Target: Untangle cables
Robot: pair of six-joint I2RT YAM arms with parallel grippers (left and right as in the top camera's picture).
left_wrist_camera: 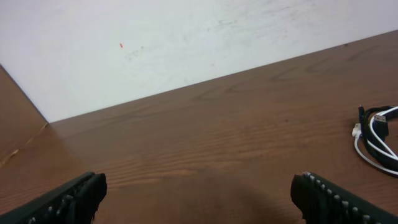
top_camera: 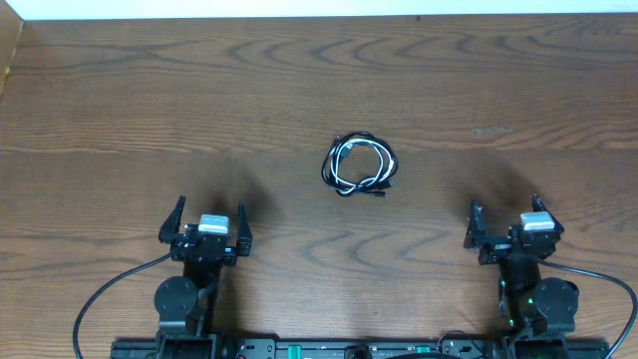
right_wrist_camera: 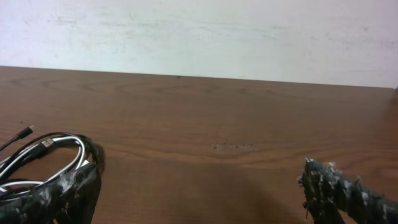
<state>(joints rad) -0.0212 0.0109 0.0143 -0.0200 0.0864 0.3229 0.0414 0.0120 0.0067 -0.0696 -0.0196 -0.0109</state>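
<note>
Cables (top_camera: 360, 166) lay in one tangled bundle; left gripper (top_camera: 210, 207) and right gripper (top_camera: 510, 211) were spread, empty, well clear; untangling not yet begun.

Wooden table (top_camera: 299, 80), dark brown with wavy grain, fills the overhead view. A white wall (top_camera: 329, 6) borders it at 12 o'clock, and a brown side board (top_camera: 8, 50) meets it at 10 o'clock. A pale scuff (top_camera: 491, 131) lies at 2 o'clock from centre. In the left wrist view, a red speck (left_wrist_camera: 121, 45) marks the wall at 11 o'clock.
</note>
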